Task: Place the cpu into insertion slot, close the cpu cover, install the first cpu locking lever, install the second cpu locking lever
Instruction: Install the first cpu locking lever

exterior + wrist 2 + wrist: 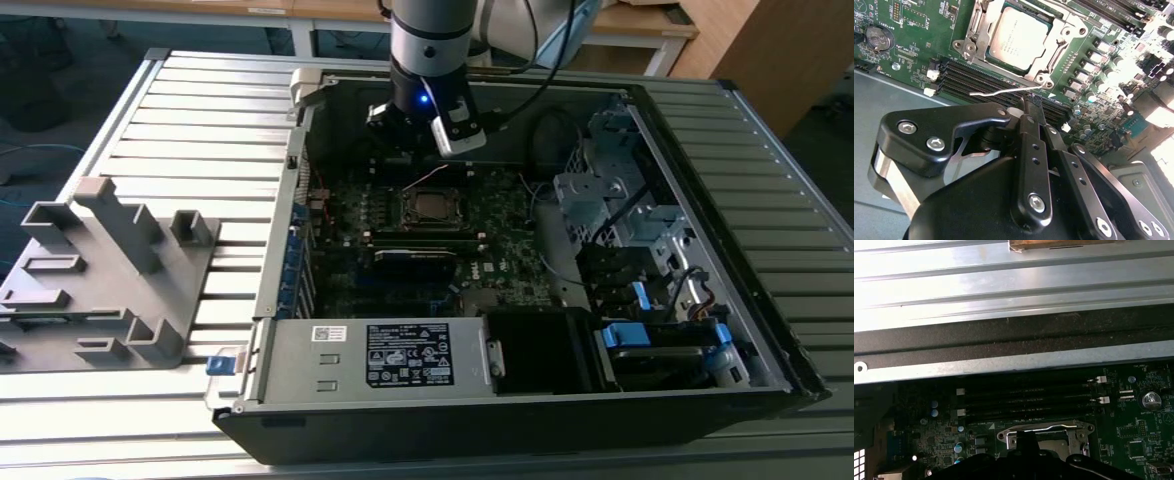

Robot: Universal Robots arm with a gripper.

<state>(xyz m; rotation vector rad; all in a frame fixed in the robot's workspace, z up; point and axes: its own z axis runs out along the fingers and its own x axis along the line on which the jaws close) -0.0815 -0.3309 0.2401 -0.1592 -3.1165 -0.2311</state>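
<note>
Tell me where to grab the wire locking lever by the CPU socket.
Likely grip the locking lever on its free straight stretch over the memory slots, pinching across the thin wire from above. Its other end is anchored beside the cpu cover, with the board underneath.

The worktop (200, 130) is a pale metal surface of long parallel ribbed slats. An open black computer case (507, 425) lies on its side across the middle of it. At the exterior view's left, apart from the case, a grey moulded fixture (100, 280) with upright blocks rests on the slats.
</note>
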